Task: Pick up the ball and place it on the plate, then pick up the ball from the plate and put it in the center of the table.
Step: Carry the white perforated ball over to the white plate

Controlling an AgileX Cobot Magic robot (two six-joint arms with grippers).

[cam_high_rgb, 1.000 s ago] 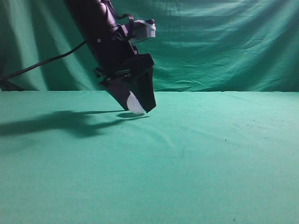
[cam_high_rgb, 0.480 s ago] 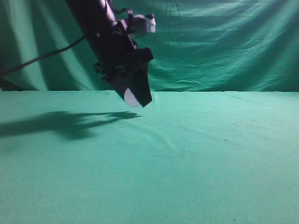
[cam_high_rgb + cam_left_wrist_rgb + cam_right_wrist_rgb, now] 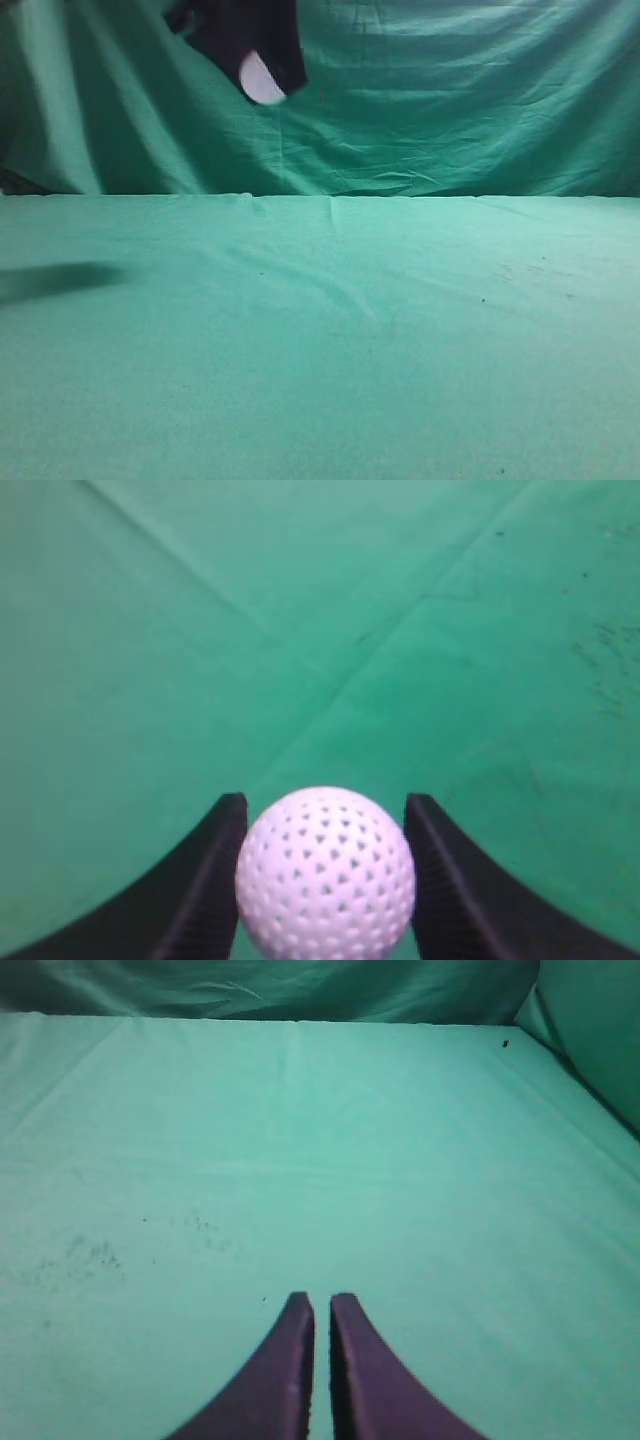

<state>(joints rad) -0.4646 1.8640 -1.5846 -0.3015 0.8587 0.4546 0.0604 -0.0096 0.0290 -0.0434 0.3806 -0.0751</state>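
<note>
My left gripper (image 3: 268, 75) is shut on the ball (image 3: 261, 80), a small white dimpled sphere, and holds it high above the table (image 3: 400, 330) at the top left of the exterior view. In the left wrist view the ball (image 3: 326, 872) sits between the two black fingers (image 3: 205, 880), with the green cloth far below. My right gripper (image 3: 320, 1305) is shut and empty, low over the table (image 3: 300, 1140); it does not show in the exterior view. No plate is in view.
A folded green backdrop curtain (image 3: 450, 100) hangs behind the table. The arm's shadow (image 3: 55, 282) lies on the cloth at the far left. Faint dark specks (image 3: 530, 268) mark the cloth at the right.
My left gripper has risen with the ball from just above the cloth to near the top of the view. Its shadow has slid left.
</note>
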